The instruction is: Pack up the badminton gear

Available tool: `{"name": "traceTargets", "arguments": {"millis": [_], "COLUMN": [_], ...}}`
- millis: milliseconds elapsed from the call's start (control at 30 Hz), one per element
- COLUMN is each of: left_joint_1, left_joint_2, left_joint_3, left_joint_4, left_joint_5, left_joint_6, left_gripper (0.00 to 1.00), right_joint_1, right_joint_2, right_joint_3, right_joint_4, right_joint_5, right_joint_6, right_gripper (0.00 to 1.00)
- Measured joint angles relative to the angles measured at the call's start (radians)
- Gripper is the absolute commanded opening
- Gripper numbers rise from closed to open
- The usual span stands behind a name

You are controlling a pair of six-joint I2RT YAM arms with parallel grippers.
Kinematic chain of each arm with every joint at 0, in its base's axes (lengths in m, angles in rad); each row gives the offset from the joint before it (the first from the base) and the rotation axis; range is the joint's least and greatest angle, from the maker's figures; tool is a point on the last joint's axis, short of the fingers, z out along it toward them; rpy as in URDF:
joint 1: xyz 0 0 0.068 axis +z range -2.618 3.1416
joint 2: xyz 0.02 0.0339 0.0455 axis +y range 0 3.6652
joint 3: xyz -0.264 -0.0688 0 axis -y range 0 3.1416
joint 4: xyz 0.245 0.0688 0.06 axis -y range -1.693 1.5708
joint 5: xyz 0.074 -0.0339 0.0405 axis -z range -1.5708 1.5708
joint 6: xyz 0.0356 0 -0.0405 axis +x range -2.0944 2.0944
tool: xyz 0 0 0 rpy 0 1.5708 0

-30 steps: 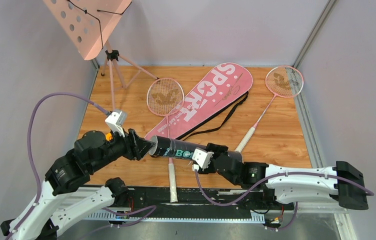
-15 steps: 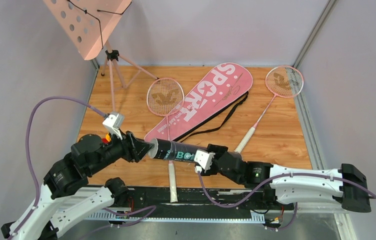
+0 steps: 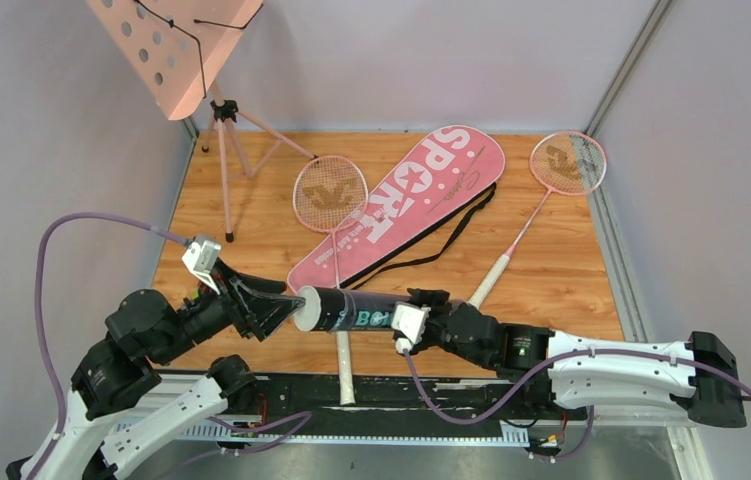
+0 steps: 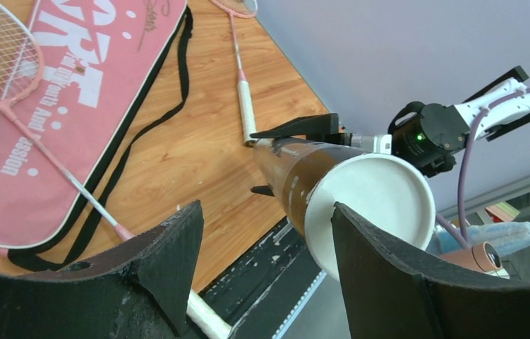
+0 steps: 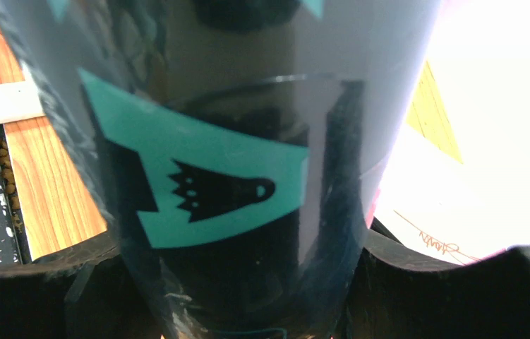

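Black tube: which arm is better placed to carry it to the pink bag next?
Right: right hand clamps the black tube; left hand stands open at its white cap, gripping nothing.

top ext: high, rear, looks down | L wrist: near tube (image 4: pixel 290 166), end-on | R wrist: v. close | shared: tube

Far left corner: pink perforated music stand (image 3: pixel 166 45), tilted up top, thin black cord across the face. Underneath, slim pink tripod legs (image 3: pixel 226 150) splayed on the wooden table (image 3: pixel 571 280). All round, plain grey walls (image 3: pixel 401 60). Along the right edge, pale metal rail (image 3: pixel 616 250).
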Motion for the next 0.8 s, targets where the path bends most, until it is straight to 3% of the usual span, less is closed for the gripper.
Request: {"name": "traceTargets", "arguments": {"millis": [433, 800], "left_joint_1": [-0.001, -0.002], "left_joint_2": [0.002, -0.018], "left_joint_3": [-0.097, -0.045], "left_joint_4": [0.145, 0.147], "left_joint_5": [0.075, 0.106], "left_joint_6": [-0.060, -0.074], "left_gripper": [0.71, 0.74], "right_joint_1": [-0.009, -0.003], "right_joint_2": [0.061, -0.014], "right_joint_3": [0.000, -0.018], "right_joint_4": [-0.007, 0.062], "right_joint_5": [-0.011, -0.101], "right_joint_6": [-0.002, -0.002], "right_gripper": [0.22, 0.23]}}
